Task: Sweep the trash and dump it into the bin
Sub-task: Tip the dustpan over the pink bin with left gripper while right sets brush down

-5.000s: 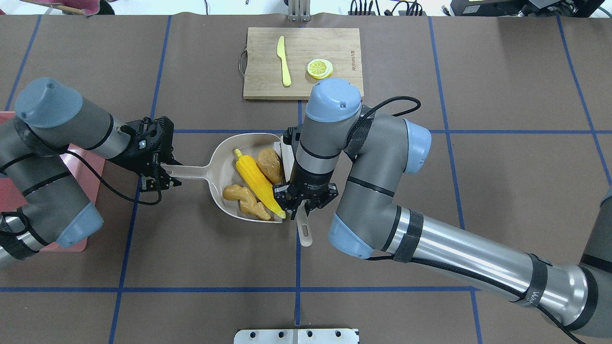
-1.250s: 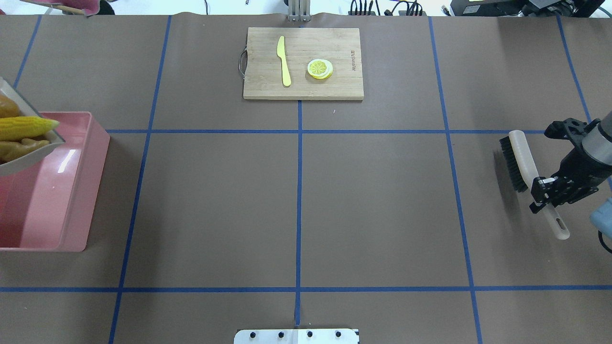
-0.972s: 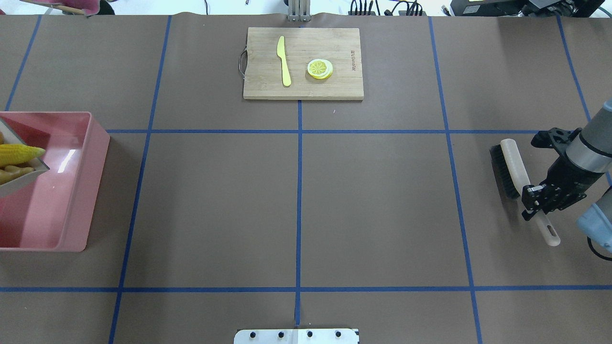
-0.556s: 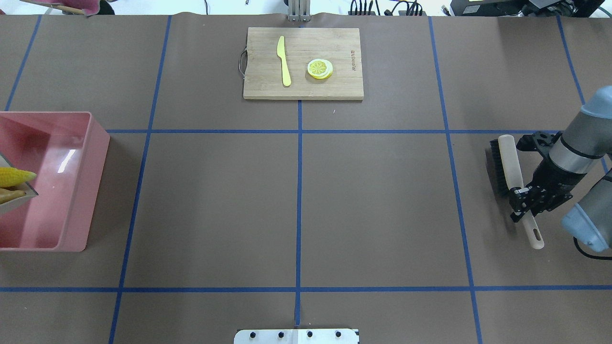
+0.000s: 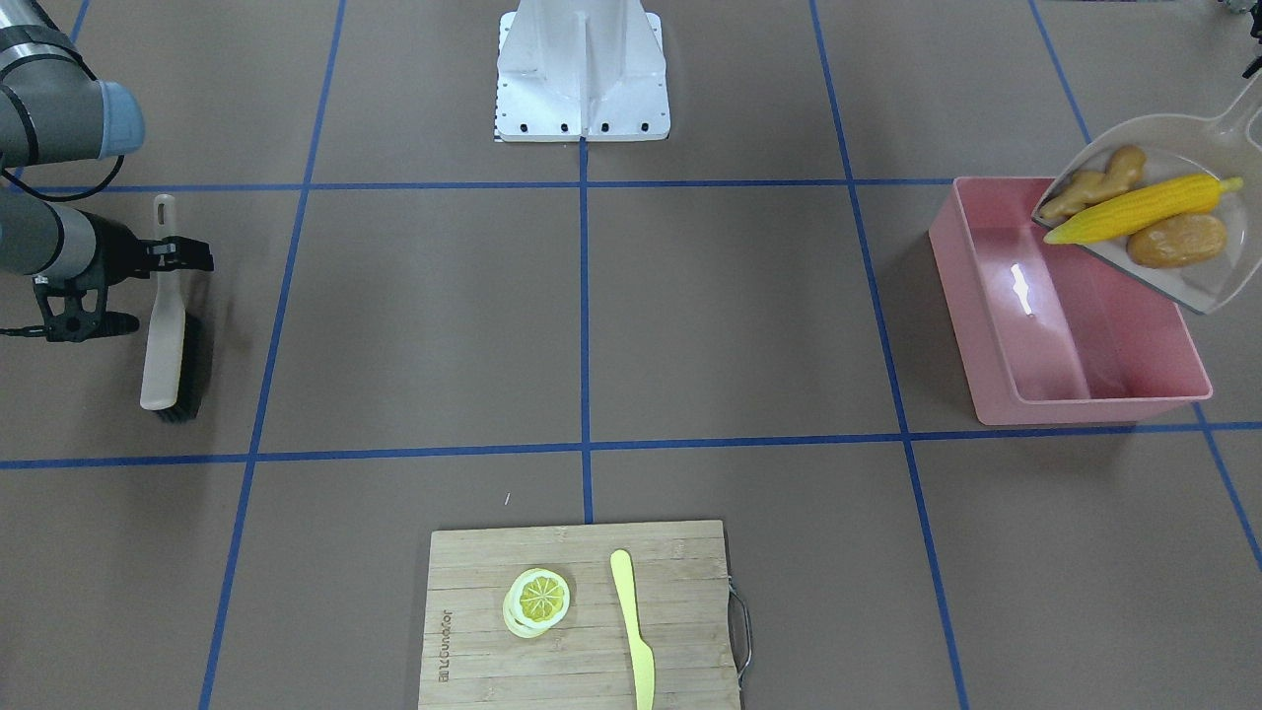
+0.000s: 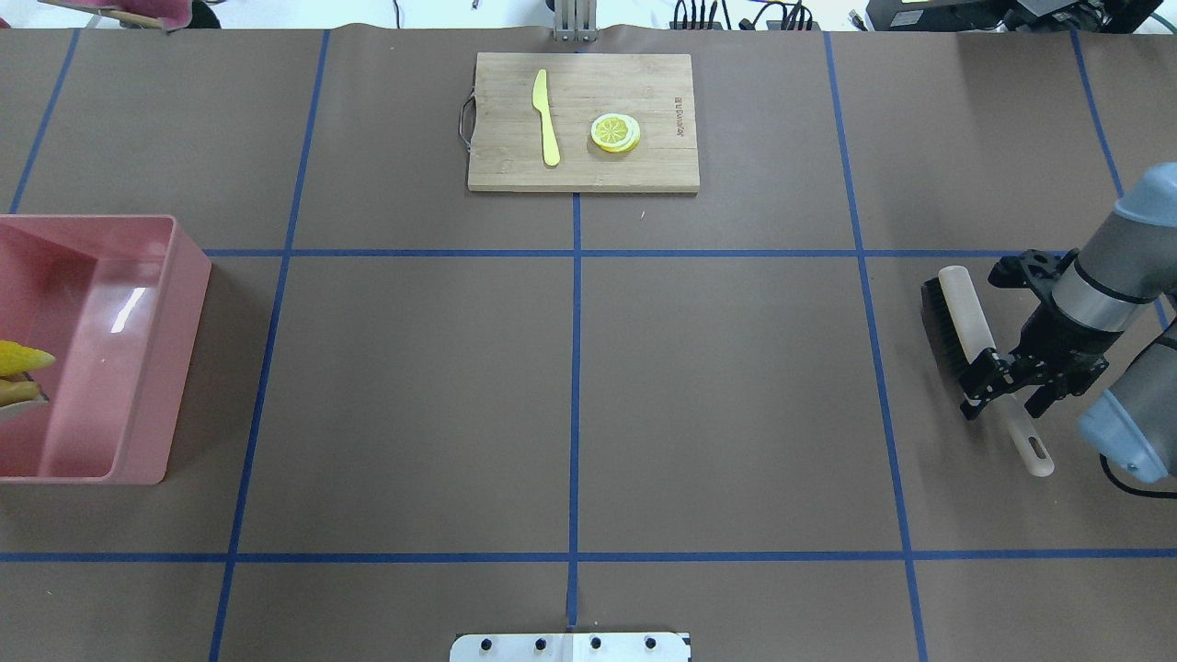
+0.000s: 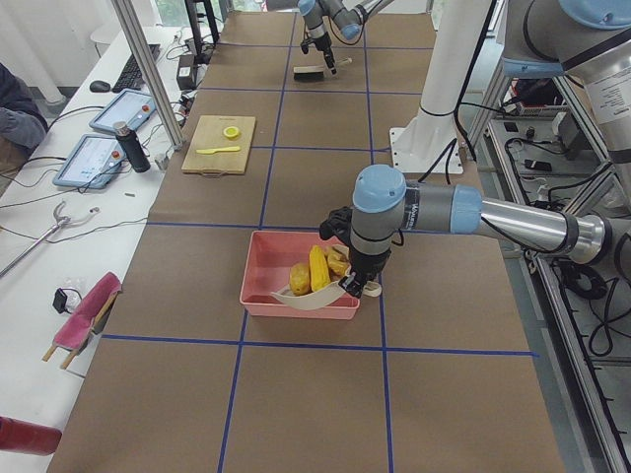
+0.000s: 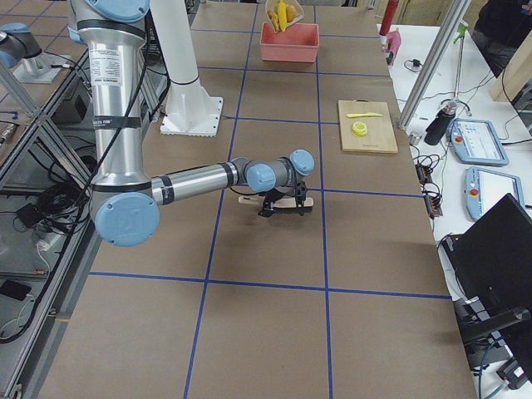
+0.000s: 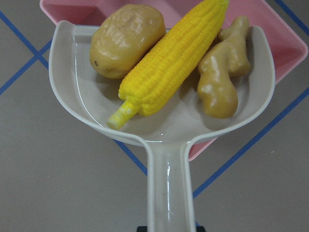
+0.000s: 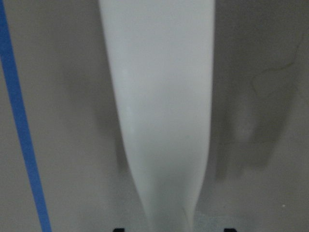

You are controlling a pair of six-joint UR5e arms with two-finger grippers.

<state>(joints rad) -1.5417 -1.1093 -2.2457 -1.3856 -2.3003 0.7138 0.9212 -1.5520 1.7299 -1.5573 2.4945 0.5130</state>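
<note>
My left gripper (image 7: 360, 284) is shut on the handle of the beige dustpan (image 9: 87, 92) and holds it tilted in the air over the near end of the pink bin (image 5: 986, 325). In the pan lie the yellow corn cob (image 9: 174, 63), the potato (image 9: 126, 38) and the ginger root (image 9: 222, 72). The bin's inside looks empty. My right gripper (image 6: 1009, 397) is open, with its fingers on either side of the handle of the brush (image 6: 961, 317), which lies on the table at the far right.
A wooden cutting board (image 6: 583, 165) sits at the far middle of the table with a yellow-green knife (image 6: 545, 118) and a lemon slice (image 6: 615, 132) on it. The robot's white base plate (image 5: 582, 79) is at the near edge.
The left arm has carried the loaded dustpan from the table's middle to the bin and drawn it back over it. The right gripper has set the brush down and opened.
</note>
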